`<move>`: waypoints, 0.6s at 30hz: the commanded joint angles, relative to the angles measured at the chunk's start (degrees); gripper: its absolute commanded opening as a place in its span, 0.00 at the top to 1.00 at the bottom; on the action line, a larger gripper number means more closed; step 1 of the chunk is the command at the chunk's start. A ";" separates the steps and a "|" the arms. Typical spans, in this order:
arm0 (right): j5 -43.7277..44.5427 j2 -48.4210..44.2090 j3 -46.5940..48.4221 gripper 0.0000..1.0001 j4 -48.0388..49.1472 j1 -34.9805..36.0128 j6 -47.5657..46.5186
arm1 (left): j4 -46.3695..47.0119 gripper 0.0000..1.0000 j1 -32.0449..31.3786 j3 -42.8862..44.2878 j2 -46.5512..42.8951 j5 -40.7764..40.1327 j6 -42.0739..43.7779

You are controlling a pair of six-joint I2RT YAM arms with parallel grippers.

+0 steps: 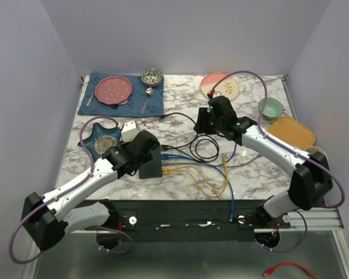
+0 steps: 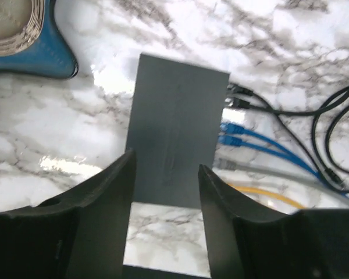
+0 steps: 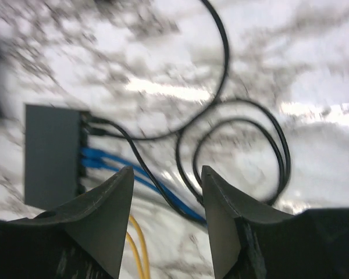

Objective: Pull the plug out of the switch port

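Left pincer (image 2: 166, 163) hung spread above the switch (image 2: 174, 104); I noted its plugs (image 3: 88, 154) faced my right pincer (image 3: 167, 171), also spread, empty.

White arms (image 1: 81, 185), black joints (image 1: 308, 183), purple cables (image 1: 12, 247), dark end effectors (image 2: 166, 161) (image 3: 166, 169).

Top external: fixed high behind the arm bases, facing down and forward; takes in the whole table (image 1: 180, 116), near edge to far wall. Left wrist: close, almost straight down past the left gripper (image 2: 167, 160) onto the switch (image 2: 174, 116). Right wrist: farther off, blurred, right gripper (image 3: 166, 169) in the foreground, switch at frame left. All three share the switch and the blue cables (image 2: 262, 142) to its right.
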 commanded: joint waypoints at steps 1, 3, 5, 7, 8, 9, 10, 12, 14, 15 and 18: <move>-2.66 11.25 9.29 0.48 -1.99 0.35 -2.85 | -3.78 0.50 -0.55 -9.90 -6.52 5.86 -5.53; -3.46 15.29 13.52 0.54 -2.34 0.35 -2.94 | -3.43 0.78 -1.16 -13.42 -8.19 8.07 -5.45; -4.33 20.21 15.63 0.56 -2.69 0.35 -3.03 | -3.51 0.98 -1.86 -15.70 -8.72 10.36 -4.57; -4.42 23.90 17.65 0.58 -2.96 0.35 -2.77 | -3.69 1.00 -4.14 -16.85 -9.60 10.81 -4.92; -6.08 24.88 18.01 0.58 -2.78 0.44 -2.68 | -3.08 1.00 -5.02 -17.12 -9.86 11.07 -4.75; -6.36 26.02 18.88 0.59 -2.87 0.35 -2.50 | -2.99 1.00 -5.64 -17.12 -9.60 11.33 -4.83; -6.71 26.90 19.24 0.59 -3.04 0.35 -2.41 | -2.81 1.00 -6.34 -17.21 -9.25 11.77 -4.83; -7.15 28.93 19.68 0.59 -3.04 0.35 -2.24 | -1.68 1.00 -6.52 -17.82 -7.77 13.09 -4.22; -7.41 30.33 19.77 0.59 -3.13 0.35 -2.06 | 1.21 1.00 -6.61 -19.39 -6.53 14.58 -3.61; -7.50 30.77 19.68 0.59 -3.05 0.35 -2.15 | 2.36 1.00 -6.61 -19.93 -5.13 16.33 -3.17; -7.33 32.26 18.98 0.59 -3.31 0.35 -2.59 | 6.76 1.00 -6.61 -21.34 -1.10 18.71 -2.20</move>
